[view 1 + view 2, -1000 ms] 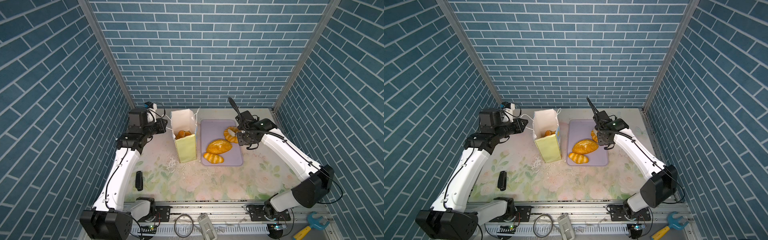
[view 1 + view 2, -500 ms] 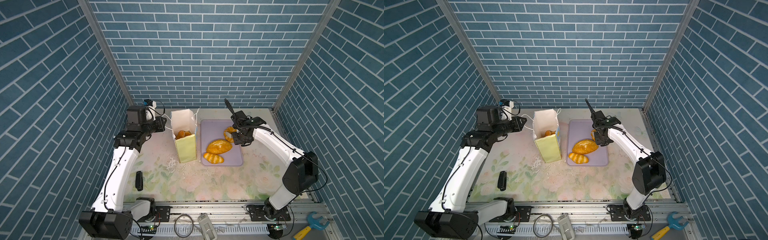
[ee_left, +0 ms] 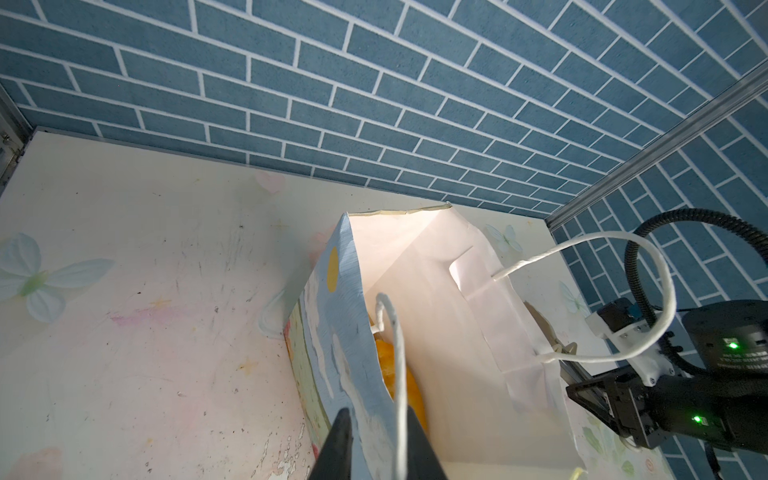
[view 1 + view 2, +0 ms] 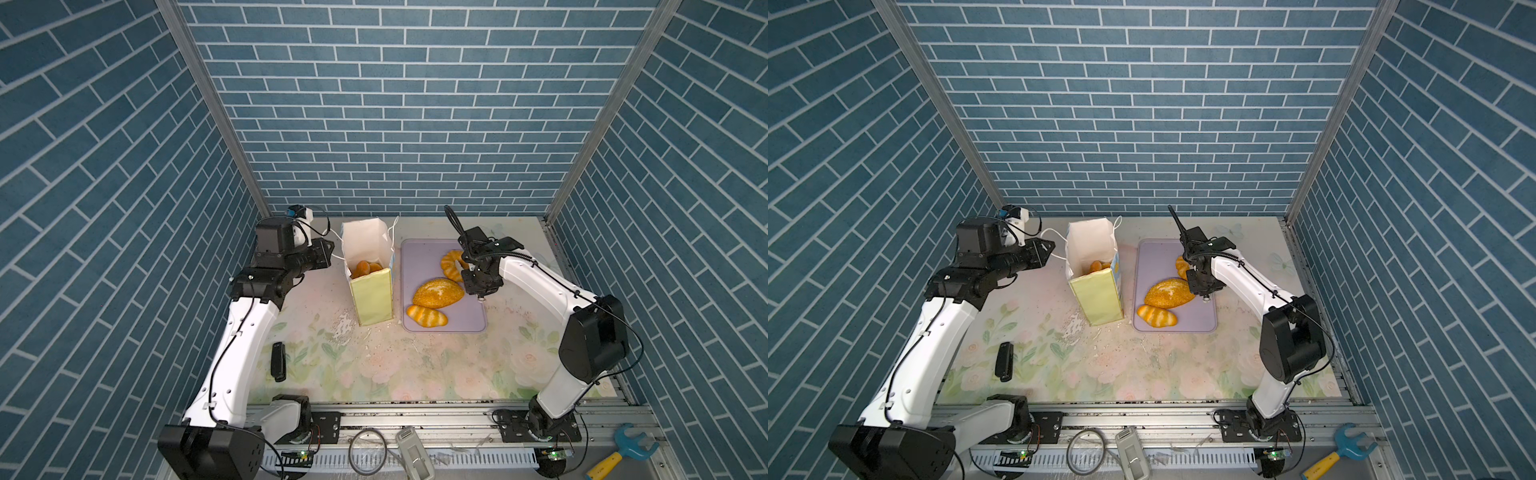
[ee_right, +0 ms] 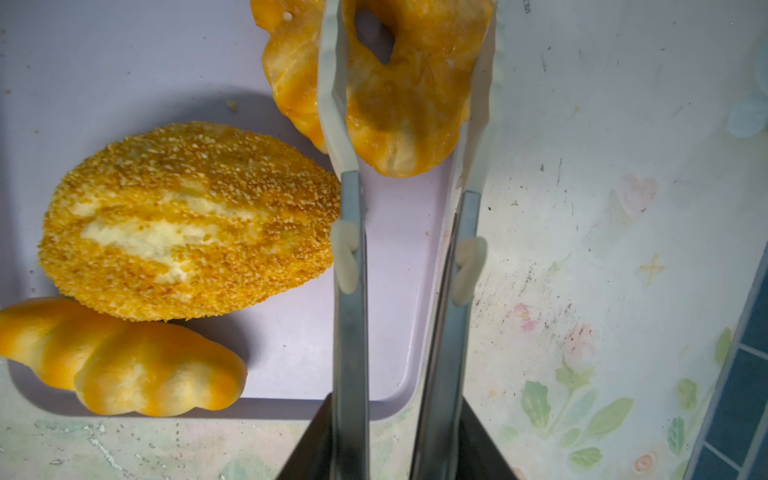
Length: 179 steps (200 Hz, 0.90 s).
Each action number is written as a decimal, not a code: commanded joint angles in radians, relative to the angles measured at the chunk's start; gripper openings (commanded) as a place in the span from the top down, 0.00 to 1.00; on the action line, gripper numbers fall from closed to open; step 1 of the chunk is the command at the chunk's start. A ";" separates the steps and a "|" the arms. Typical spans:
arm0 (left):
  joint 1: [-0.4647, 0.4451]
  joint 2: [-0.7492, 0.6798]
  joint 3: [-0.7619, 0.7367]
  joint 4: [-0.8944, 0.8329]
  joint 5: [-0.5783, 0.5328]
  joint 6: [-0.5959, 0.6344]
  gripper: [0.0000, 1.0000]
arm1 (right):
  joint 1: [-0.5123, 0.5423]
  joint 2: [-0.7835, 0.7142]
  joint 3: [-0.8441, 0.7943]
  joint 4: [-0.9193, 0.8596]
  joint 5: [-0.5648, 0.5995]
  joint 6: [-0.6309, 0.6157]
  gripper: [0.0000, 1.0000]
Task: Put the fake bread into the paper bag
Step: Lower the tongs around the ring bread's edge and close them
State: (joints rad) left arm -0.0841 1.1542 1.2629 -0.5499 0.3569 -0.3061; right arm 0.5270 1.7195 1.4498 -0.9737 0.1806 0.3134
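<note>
In both top views the paper bag (image 4: 370,295) stood upright beside the lilac tray (image 4: 419,262). In the left wrist view our left gripper (image 3: 380,444) held its handle. In the right wrist view our right gripper (image 5: 395,449) clamped tongs (image 5: 349,291) whose 2 blades hugged the tray's twisted ring (image 5: 407,104). We judged a centred, firm squeeze wise before lifting.

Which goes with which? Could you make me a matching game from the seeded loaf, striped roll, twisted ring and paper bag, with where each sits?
Things:
1 seeded loaf
2 striped roll
3 twisted ring
4 paper bag

Places:
A upright beside the lilac tray, pastries inside
B at the tips of the metal tongs
C middle of the tray
D tray's near end, by the bag

Pairs: 1-C; 2-D; 3-B; 4-A
</note>
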 commanded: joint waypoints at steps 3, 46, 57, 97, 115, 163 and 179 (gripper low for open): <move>-0.003 0.005 -0.012 0.028 0.004 -0.004 0.78 | 0.003 0.035 0.016 0.018 -0.054 -0.035 0.62; -0.002 0.041 0.013 0.030 0.009 -0.001 0.78 | 0.007 0.065 0.087 0.021 -0.100 -0.044 0.66; -0.001 0.044 0.015 0.032 0.009 -0.001 0.78 | 0.012 0.074 0.104 0.014 -0.102 -0.049 0.67; -0.002 0.041 0.013 0.023 -0.004 0.007 0.78 | 0.018 0.070 0.130 0.012 -0.097 -0.063 0.67; -0.002 0.035 0.010 0.013 -0.012 0.017 0.78 | 0.019 0.066 0.147 -0.008 -0.071 -0.072 0.62; -0.002 0.025 0.003 0.008 -0.020 0.021 0.78 | 0.017 0.044 0.154 -0.054 -0.009 -0.089 0.55; -0.002 0.022 -0.003 0.010 -0.022 0.021 0.78 | 0.017 0.049 0.153 -0.062 -0.006 -0.092 0.54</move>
State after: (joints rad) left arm -0.0841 1.1988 1.2629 -0.5411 0.3466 -0.2985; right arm 0.5415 1.7950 1.5768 -0.9871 0.1352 0.2523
